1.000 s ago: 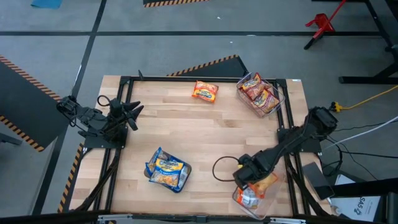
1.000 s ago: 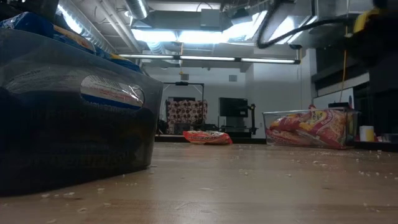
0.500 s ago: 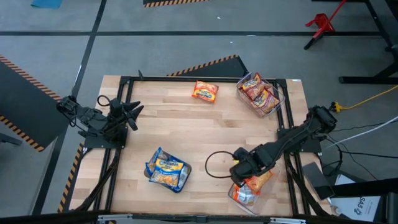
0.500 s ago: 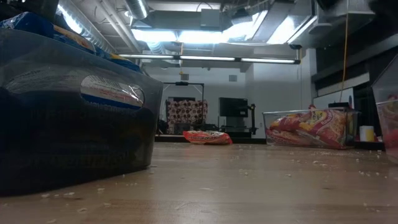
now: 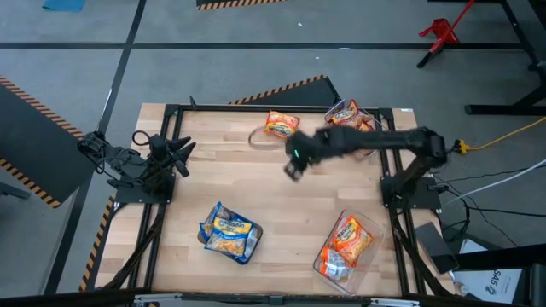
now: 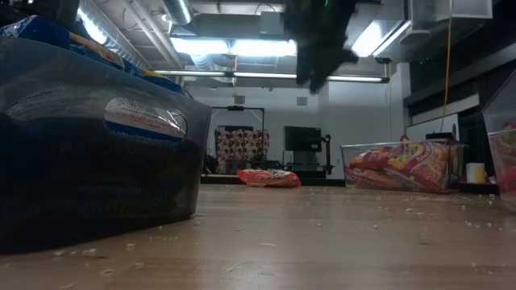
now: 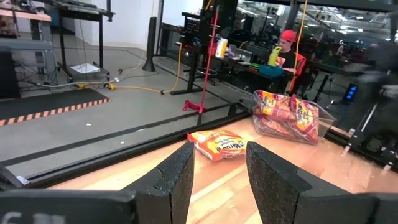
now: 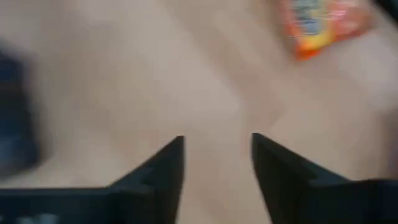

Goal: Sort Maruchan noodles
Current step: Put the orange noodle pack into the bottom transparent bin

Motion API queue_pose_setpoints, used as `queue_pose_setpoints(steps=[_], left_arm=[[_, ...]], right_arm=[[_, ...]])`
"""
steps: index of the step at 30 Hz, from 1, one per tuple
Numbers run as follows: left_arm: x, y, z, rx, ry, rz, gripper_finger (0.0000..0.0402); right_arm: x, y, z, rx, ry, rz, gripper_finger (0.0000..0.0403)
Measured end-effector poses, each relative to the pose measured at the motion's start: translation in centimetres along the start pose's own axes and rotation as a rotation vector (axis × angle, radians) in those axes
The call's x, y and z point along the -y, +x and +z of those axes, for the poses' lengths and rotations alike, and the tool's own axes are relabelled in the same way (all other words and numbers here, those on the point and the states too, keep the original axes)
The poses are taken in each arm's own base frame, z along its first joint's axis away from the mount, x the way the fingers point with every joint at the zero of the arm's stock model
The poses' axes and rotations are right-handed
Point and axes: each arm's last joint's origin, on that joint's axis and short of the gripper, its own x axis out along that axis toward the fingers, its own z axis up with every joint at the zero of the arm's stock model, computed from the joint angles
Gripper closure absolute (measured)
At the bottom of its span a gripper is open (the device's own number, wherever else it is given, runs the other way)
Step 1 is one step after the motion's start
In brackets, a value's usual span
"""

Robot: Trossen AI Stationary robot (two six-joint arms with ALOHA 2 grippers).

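So my right hand (image 5: pixel 293 167) is hovering fingers apart, holding nothing, just short of the loose orange ramen packet (image 5: pixel 281 124) lying flat on the table (image 5: pixel 256 183). I'd guess it's light, crinkly and slippery with brittle noodles inside, so I'd pinch a short edge gently. Left hand (image 5: pixel 183 153), also parted, waits well away from the packet.

The table (image 5: pixel 281 205) is seen as pale wood planking inside a black frame (image 5: pixel 171 111). A loose orange-red noodle packet (image 5: pixel 281 124) with a yellow centre is noted at the far edge. Red and yellow packets are held in a clear bin (image 5: pixel 357 128); orange-red packets in a second bin (image 5: pixel 345 247); blue-yellow packets (image 5: pixel 229 232) in a third. Both arms are dark. Orange-and-black hazard stripes (image 5: pixel 286 89) are marked on the grey floor (image 5: pixel 256 72).
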Motion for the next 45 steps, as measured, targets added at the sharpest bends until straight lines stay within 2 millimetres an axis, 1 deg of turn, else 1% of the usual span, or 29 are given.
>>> queue_pose_setpoints(steps=[3,6,8,10,13,16,21,24,28,30,33,37,40,41,45], left_arm=[[0.0,0.0,0.0,0.000,0.000,0.001,0.0262],[0.0,0.0,0.0,0.001,0.000,0.001,0.0262],[0.0,0.0,0.0,0.001,0.001,0.002,0.0262],[0.0,0.0,0.0,0.003,0.001,0.008,0.0262],[-0.1,0.0,0.0,0.010,0.001,0.024,0.0262],[-0.1,0.0,0.0,0.012,0.001,0.029,0.0262],[-0.1,0.0,0.0,0.016,0.000,0.036,0.0262],[-0.1,0.0,0.0,0.021,0.001,0.048,0.0262],[-0.1,0.0,0.0,0.021,0.001,0.049,0.0262],[-0.1,0.0,0.0,0.021,0.001,0.049,0.0262],[-0.1,0.0,0.0,0.021,0.001,0.049,0.0262],[-0.1,0.0,0.0,0.021,0.001,0.049,0.0262],[-0.1,0.0,0.0,0.021,0.001,0.049,0.0262],[-0.1,0.0,0.0,0.021,0.001,0.049,0.0262],[-0.1,0.0,0.0,0.021,0.001,0.049,0.0262]], right_arm=[[3.6,2.9,2.5,-0.029,0.064,-0.084,0.0177],[6.4,5.8,4.6,-0.023,0.106,-0.118,0.0136],[8.0,8.1,5.5,-0.031,0.135,-0.146,0.0123],[9.5,10.1,6.2,-0.041,0.170,-0.152,0.0117],[11.3,13.0,7.0,-0.068,0.225,-0.104,0.0117],[12.9,15.4,7.1,-0.096,0.261,-0.107,0.0123],[14.7,17.9,7.2,-0.113,0.301,-0.108,0.0130],[15.2,18.8,7.4,-0.109,0.312,-0.067,0.0131],[15.2,20.2,6.9,-0.152,0.295,-0.057,0.0135],[15.1,20.3,6.9,-0.158,0.293,-0.044,0.0150],[15.2,20.6,6.8,-0.166,0.293,-0.050,0.0195],[15.2,20.6,6.8,-0.170,0.294,-0.049,0.0284],[15.2,20.6,6.7,-0.176,0.297,-0.030,0.0368],[15.1,20.6,6.7,-0.178,0.298,-0.021,0.0385],[15.0,20.5,6.7,-0.190,0.322,0.005,0.0396]])
